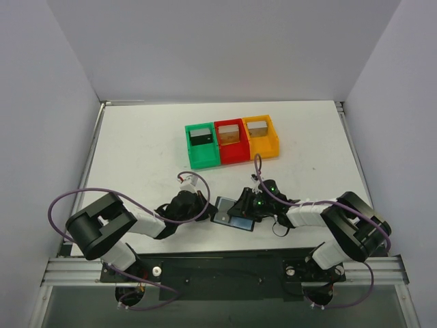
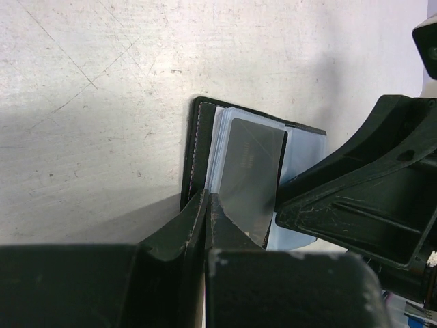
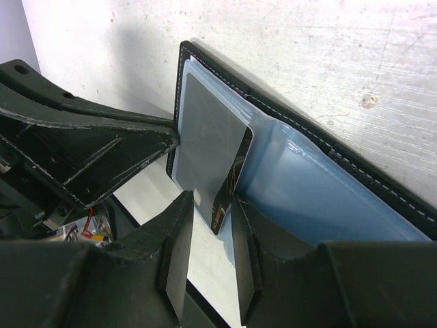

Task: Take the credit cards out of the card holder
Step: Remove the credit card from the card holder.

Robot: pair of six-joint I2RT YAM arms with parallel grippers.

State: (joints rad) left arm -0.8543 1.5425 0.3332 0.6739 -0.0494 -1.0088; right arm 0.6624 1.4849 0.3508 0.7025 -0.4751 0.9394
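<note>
Down at the near edge of the table (image 1: pixel 136 150), between the two arms, the card holder (image 1: pixel 227 212) lies opened flat with its clear sleeves facing up. As I read it, the job is at its first extraction. One card (image 3: pixel 208 137) stands tipped partly out of its sleeve, not yet free, and I can't make out whether more cards sit in the other sleeves.

The left claw (image 2: pixel 206 199) is pinched tight on the holder's black stitched edge, which looks meant to anchor it. The right claw (image 3: pixel 212 201) has its fingers on either side of the card's lower corner, set narrow. Whether they actually bite the card I cannot tell.

Both arms reach low and inward, forearms close to the table. Their wrists angle toward each other, so the claws meet nose to nose over the holder. What's left, I'd say, is to draw this card clear and then go through the remaining sleeves.
</note>
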